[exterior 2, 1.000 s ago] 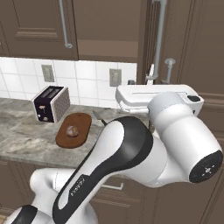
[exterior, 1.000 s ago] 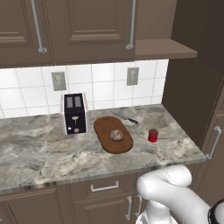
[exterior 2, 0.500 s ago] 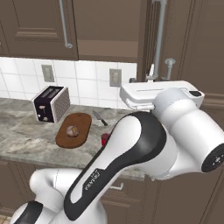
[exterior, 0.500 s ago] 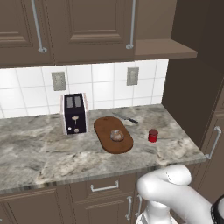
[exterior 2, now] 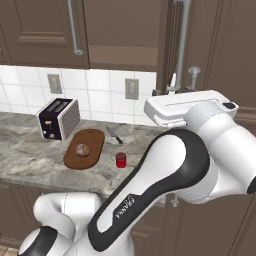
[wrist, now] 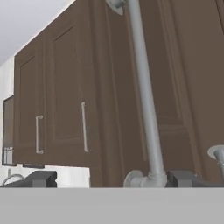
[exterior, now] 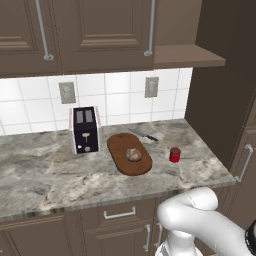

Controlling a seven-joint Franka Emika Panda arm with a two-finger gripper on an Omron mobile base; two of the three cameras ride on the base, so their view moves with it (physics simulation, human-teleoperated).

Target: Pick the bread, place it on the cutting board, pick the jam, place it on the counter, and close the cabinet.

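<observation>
**Jaws up at the cabinet door, bread and jam down on the bench**

Jaws sit spread apart and hold nothing, their dark tips either side of the foot of a long silver handle on the cabinet. Down on the bench the bread rests on the cutting board. Just right of the board stands the jam, upright. A toaster sits left of the board, a knife behind it near the wall.
</observation>
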